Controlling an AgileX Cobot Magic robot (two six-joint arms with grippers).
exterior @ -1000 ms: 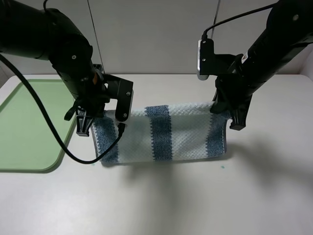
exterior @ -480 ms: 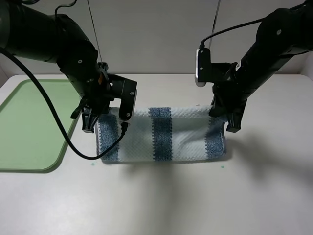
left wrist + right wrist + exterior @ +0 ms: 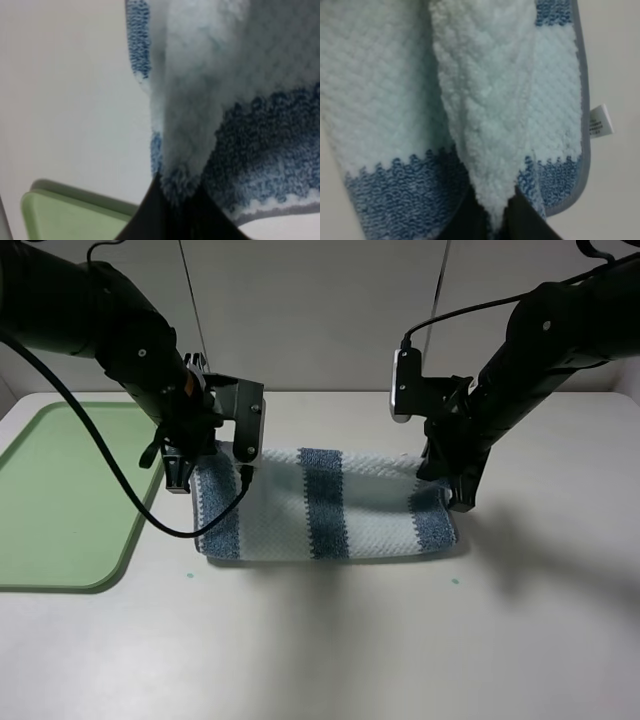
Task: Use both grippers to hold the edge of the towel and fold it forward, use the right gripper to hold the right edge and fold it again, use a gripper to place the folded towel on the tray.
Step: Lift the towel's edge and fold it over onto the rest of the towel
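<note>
Label: small white tag (image 3: pixel 599 120) sewn into the grey piped hem (image 3: pixel 583 90) of the towel (image 3: pixel 330 515), print too small to read. Towel is waffle-knit terry with broad blue and pale stripes, lying doubled over on the white counter (image 3: pixel 320 640), near the flat light-green, round-cornered plastic tray (image 3: pixel 60 500) but not on it. Left hand (image 3: pixel 178 478) and right hand (image 3: pixel 458 498) are each clamped tight on a fluffy pinch of towel, one at each end.
</note>
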